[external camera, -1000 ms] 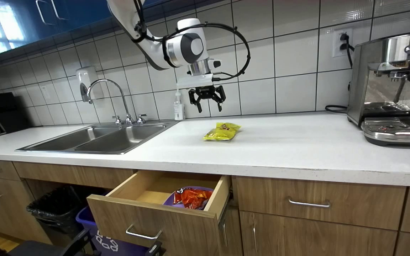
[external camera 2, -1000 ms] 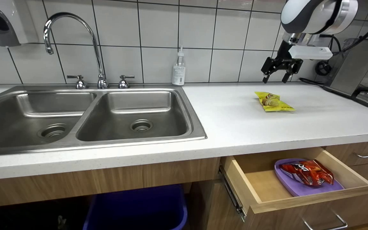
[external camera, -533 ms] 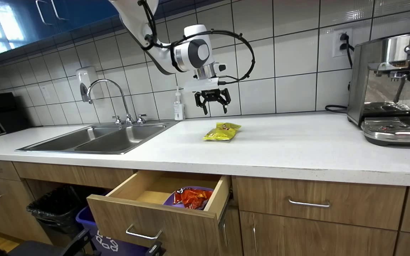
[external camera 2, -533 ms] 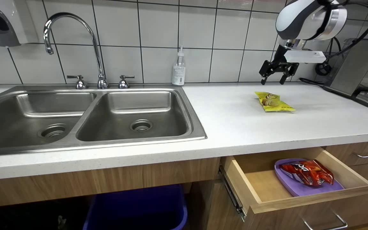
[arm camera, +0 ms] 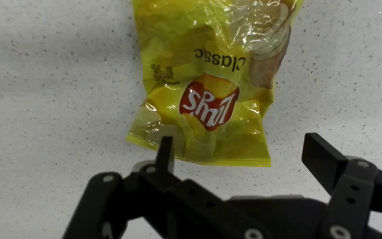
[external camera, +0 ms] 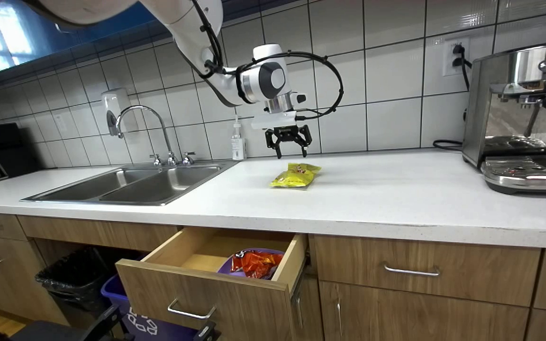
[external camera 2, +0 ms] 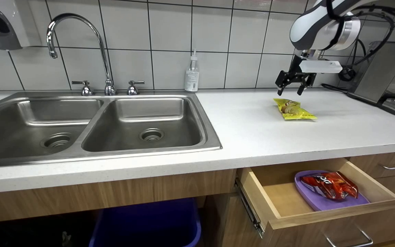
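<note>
Hovers with a wide-spread, empty gripper [external camera: 292, 155] above one end of the yellow bag [arm camera: 207, 73] on the counter [external camera: 396, 189], seemingly at the approach only, short of contact, grip or lift, with the red bag [external camera 2: 333, 186] in the open drawer [external camera 2: 283, 199].

Chip bag [arm camera: 207, 86]: glossy, crinkled plastic-like film, by which light is reflected
End effector [external camera: 291, 154]: matt finish
Surface [arm camera: 61, 132]: smooth, finely speckled
Sink [external camera 2: 132, 127]: satin metal
Faucet [external camera 2: 103, 49]: polished, mirror-like metal
Drawer [external camera: 235, 296]: wood-grained front, smooth wooden sides
</note>
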Controlling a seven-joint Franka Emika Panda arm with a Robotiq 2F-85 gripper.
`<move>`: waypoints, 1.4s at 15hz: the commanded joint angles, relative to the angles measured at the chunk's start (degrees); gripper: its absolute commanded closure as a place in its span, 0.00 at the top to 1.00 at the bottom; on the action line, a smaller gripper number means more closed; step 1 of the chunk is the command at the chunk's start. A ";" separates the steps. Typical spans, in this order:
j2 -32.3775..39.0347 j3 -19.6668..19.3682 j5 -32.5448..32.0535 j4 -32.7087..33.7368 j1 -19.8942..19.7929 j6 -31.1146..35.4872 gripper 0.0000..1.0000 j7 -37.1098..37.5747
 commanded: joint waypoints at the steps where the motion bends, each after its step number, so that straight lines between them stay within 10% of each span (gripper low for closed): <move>1: 3.96 0.03 -1.34 6.57 -0.43 -4.37 1.00 2.42; 21: 9.38 0.34 -1.27 10.86 -0.10 -11.39 1.00 3.51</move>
